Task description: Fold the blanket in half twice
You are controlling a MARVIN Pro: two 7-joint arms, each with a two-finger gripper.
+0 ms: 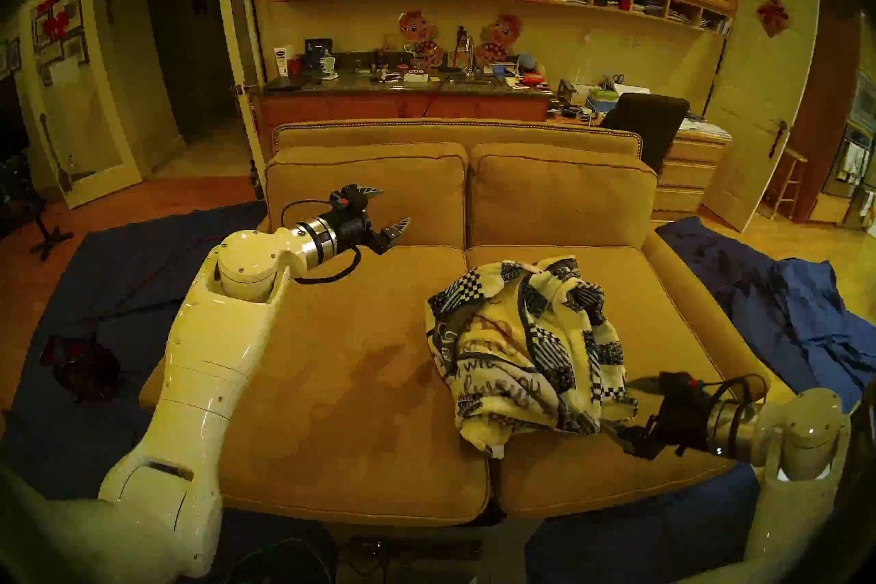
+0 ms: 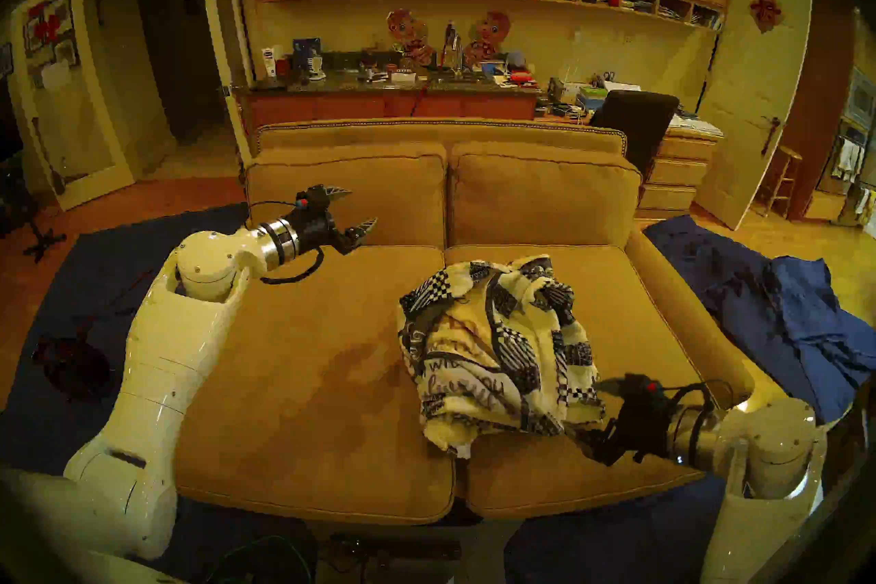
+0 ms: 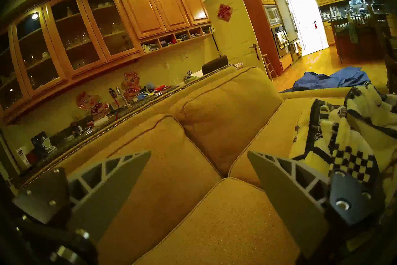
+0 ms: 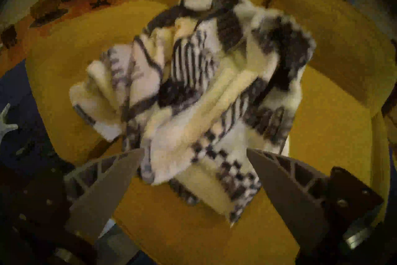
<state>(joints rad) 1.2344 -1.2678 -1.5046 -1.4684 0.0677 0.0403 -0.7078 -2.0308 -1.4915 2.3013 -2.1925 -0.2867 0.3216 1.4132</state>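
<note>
The blanket (image 1: 526,346) lies crumpled on the sofa's (image 1: 332,379) right seat cushion, so we hold both the right gripper (image 4: 193,172) and left gripper (image 1: 384,213) spread, empty, the right just beside it to seek an edge.

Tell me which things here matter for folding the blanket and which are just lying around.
For the job:
- blanket, crumpled on the sofa
- sofa
- left gripper, open
- right gripper, open

Lying about:
- blue cloths on the floor
- black chair
- counter clutter
</note>
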